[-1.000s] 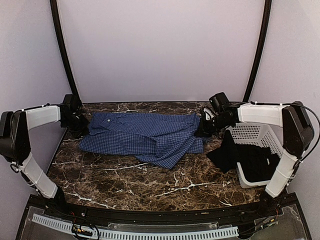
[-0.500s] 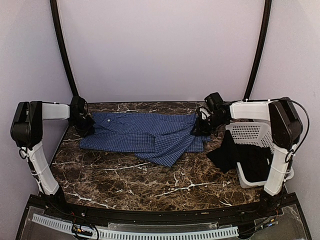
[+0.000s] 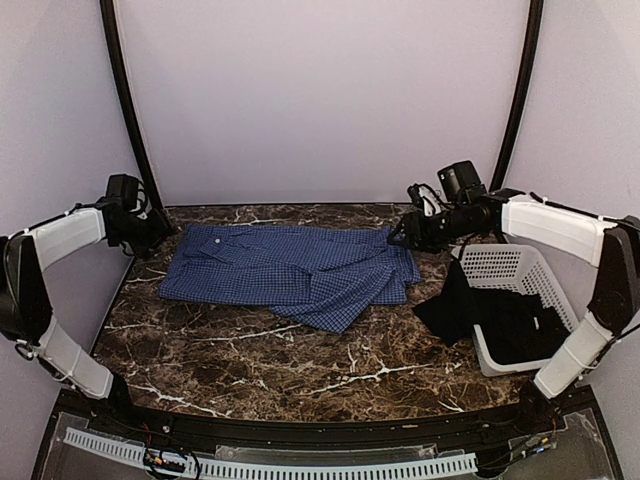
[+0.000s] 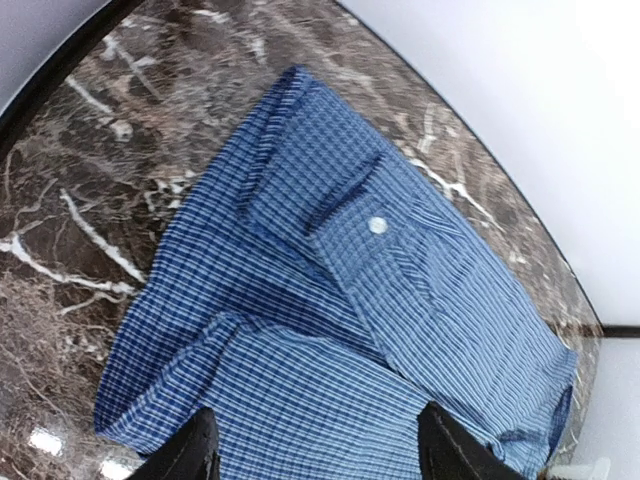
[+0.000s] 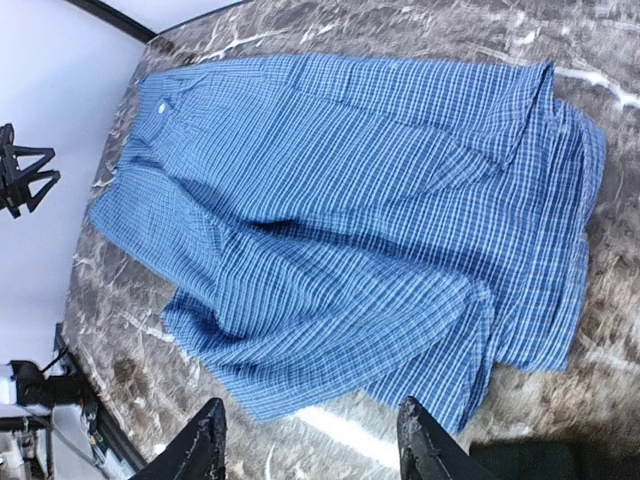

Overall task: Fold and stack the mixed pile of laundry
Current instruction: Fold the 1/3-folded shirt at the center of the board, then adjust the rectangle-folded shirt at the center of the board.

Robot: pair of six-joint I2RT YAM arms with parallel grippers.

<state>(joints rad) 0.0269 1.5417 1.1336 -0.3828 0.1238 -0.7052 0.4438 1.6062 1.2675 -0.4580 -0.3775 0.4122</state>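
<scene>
Shirt (image 3: 290, 270) flat; left hand (image 4: 320, 445), right hand (image 5: 310, 440) parted, seemingly empty.

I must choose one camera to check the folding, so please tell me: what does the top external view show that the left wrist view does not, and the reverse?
Only the top view plainly shows the white perforated basket and the black garment that spills over its rim onto the table. The left wrist view shows more clearly a small white button on the checked shirt. Both show that blue-and-white shirt lying on the dark marble table.
</scene>
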